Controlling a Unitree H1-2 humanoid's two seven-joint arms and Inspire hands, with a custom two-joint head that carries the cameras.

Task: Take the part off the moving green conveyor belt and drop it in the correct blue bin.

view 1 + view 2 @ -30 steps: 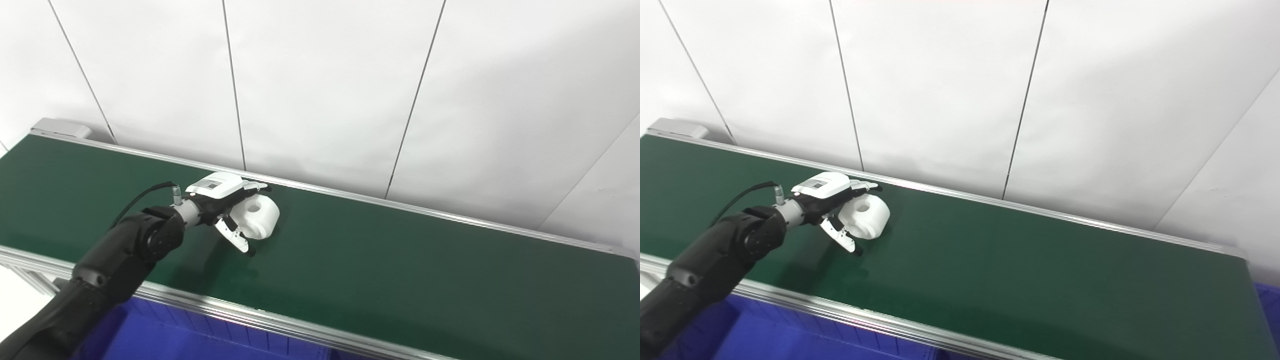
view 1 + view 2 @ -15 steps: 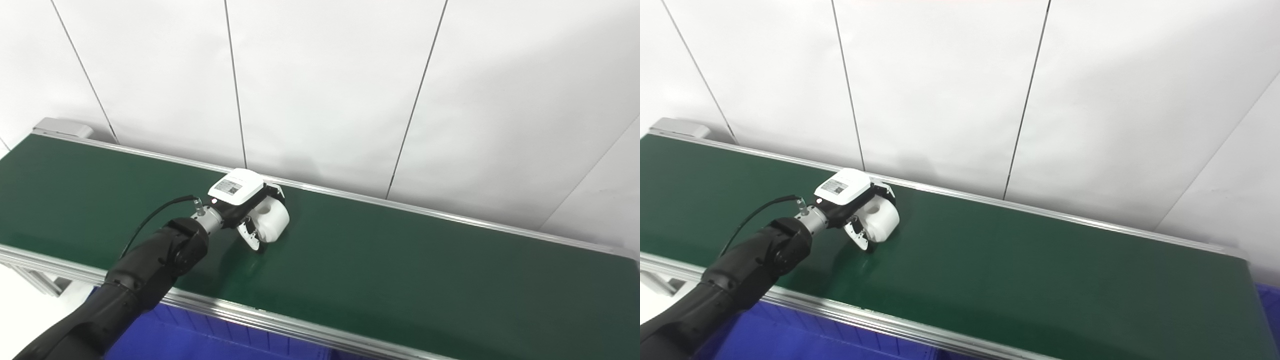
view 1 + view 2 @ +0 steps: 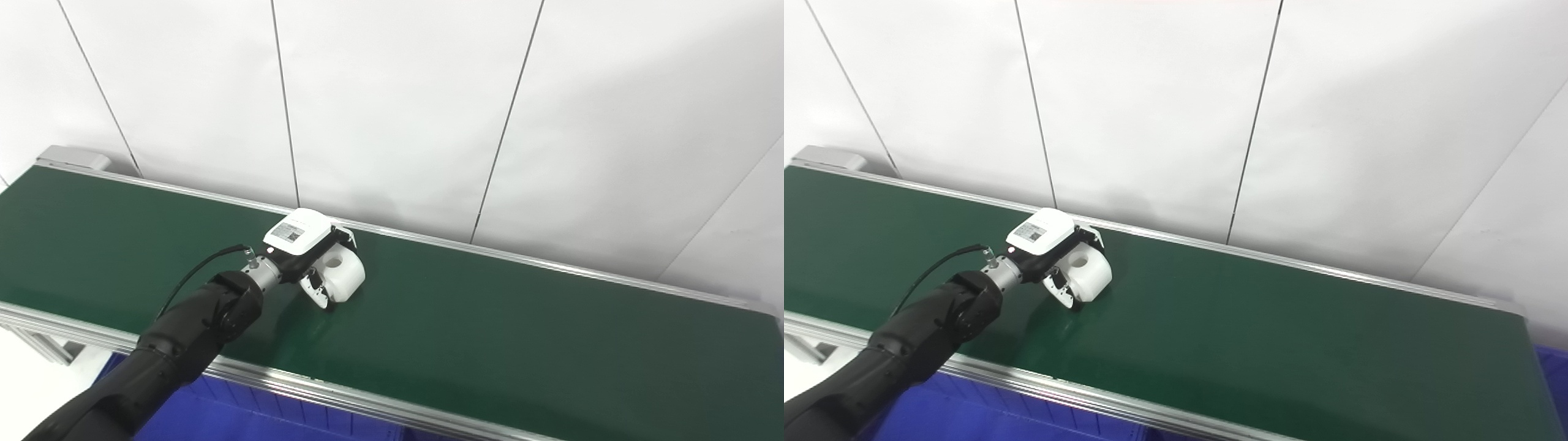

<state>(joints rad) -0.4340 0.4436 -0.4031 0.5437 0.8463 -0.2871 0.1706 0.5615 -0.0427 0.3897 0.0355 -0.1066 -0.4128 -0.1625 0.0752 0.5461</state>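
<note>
Left hand (image 3: pixel 304 248) is closed around the white part (image 3: pixel 340 277), fingers curled over its far side and thumb against its near side. The part, a rounded block with a hole in its top, rests on the green conveyor belt (image 3: pixel 490 331), left of centre. A blue bin (image 3: pixel 233 416) lies at the near edge.

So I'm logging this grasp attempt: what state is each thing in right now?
left hand: fingers curled around the white part, apparently shut on it
white part: on the belt, hole facing up, not visibly lifted
green conveyor belt: carrying only that one part
blue bin: below the belt's near edge, inside mostly hidden
right hand: out of view
</note>
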